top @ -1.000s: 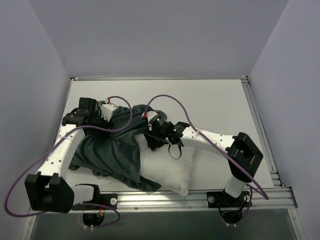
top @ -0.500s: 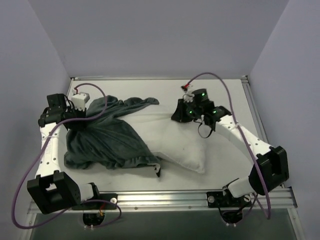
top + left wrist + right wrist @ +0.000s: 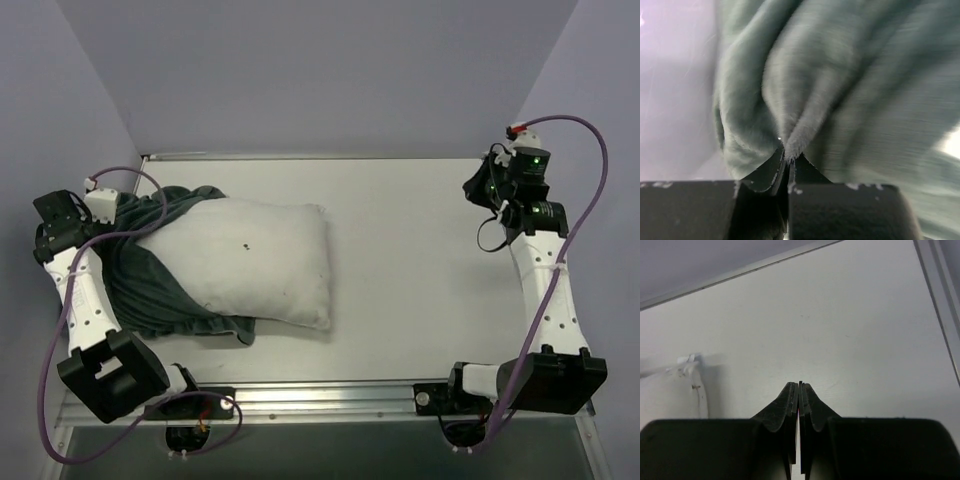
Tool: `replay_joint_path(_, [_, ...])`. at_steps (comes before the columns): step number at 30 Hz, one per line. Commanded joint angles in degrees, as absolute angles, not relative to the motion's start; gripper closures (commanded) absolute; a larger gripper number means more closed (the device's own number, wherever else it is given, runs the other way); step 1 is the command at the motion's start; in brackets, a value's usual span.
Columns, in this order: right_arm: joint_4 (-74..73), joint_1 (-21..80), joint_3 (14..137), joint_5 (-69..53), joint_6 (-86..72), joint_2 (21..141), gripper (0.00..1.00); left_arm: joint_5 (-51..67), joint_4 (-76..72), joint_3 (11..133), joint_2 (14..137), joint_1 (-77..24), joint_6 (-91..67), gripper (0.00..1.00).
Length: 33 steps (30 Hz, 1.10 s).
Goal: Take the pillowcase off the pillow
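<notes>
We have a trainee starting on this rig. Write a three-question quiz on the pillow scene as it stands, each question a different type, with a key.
1. True or false: the right gripper is shut and holds nothing.
2. What is the left gripper clamped on?
A. nothing
B. a fold of the pillowcase
C. a sponge
3. Fill in: in the top view, the dark grey fabric lies bunched at the ____ end of the pillow.

Key: 1 true; 2 B; 3 left.
</notes>
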<state>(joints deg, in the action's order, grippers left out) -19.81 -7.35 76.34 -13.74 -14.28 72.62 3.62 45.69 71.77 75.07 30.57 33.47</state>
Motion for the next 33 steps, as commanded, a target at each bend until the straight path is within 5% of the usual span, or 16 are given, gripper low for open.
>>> replay_joint_path(1, [-21.1, 4.0, 79.6, -11.8, -11.2, 73.6, 1.00, 7.9, 46.8, 75.1, 73.3, 30.2, 35.5, 0.98])
replay_joint_path(2, [-23.0, 9.5, 80.6, -8.0, -9.9, 74.3, 0.93, 11.0, 47.0, 74.9, 71.3, 29.5, 35.2, 0.98])
replay_joint_path(3, [-23.5, 14.8, 81.9, -5.1, -7.4, 74.9, 0.59, 11.4, 46.9, 74.4, 70.5, 27.8, 34.2, 0.98])
replay_joint_path(6, [-21.6, 29.2, 81.9, -1.7, -6.9, 76.9, 0.18, 10.3, 47.4, 74.8, 69.1, 24.0, 32.6, 0.98])
replay_joint_path(8, [-19.8, 36.9, 81.5, -0.3, -6.2, 78.6, 0.02, 9.8, 48.0, 75.5, 69.5, 23.1, 32.1, 0.98])
replay_joint_path(21, [-1.9, 85.0, 62.0, 34.2, 20.7, 81.1, 0.00, 8.2, 49.3, 77.8, 71.1, 22.1, 30.2, 0.98])
replay_joint_path(33, [11.0, 83.8, 64.4, 43.1, 32.7, 101.8, 0.00, 7.8, 49.8, 78.2, 71.4, 21.7, 30.5, 0.98])
